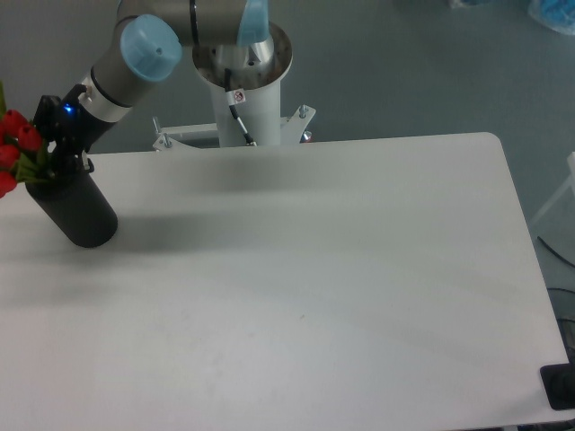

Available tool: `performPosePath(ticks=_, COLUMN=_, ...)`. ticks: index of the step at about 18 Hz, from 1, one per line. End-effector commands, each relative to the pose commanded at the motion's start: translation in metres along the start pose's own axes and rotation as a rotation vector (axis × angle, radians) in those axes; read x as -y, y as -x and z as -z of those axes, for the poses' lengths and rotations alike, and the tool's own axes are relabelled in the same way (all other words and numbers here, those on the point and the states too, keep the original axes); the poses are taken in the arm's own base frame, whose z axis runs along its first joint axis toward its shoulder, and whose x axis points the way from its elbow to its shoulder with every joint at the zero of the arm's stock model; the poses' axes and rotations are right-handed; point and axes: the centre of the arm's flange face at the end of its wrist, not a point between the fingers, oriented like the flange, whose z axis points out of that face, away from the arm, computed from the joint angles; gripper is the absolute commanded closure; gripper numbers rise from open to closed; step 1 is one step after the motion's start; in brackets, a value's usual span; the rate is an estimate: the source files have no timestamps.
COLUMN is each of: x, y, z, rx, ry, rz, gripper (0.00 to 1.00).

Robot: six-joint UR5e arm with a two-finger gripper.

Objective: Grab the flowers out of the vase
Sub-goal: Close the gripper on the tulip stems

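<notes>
Nearest us the white table [314,296] lies bare; at about nine o'clock, near its left edge, the black vase [76,208] stands upright. Beyond its mouth, toward ten o'clock, the red flowers [13,153] reach out of view, stems apparently in the vase. We judge the step to be the grasp or early lift; next we need a steady pull along the vase's axis. Our gripper [56,153] sits at the stems, above the rim; whether it pinches them we cannot tell.
</notes>
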Motion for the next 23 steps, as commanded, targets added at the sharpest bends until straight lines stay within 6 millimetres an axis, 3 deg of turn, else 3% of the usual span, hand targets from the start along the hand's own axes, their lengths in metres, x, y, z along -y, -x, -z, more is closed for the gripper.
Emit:
performPosePath(ticks=6, x=-0.002, y=0.014, z=0.015, rx=0.031, ry=-0.018, rz=0.012, gripper=0.70)
performPosePath(ticks=11, x=-0.002, y=0.011, z=0.022, rx=0.046, ry=-0.027, rz=0.006, gripper=0.71)
performPosePath(ticks=23, x=0.012, y=-0.030, z=0.050, rx=0.077, ry=-0.076, rz=-0.040, gripper=0.71)
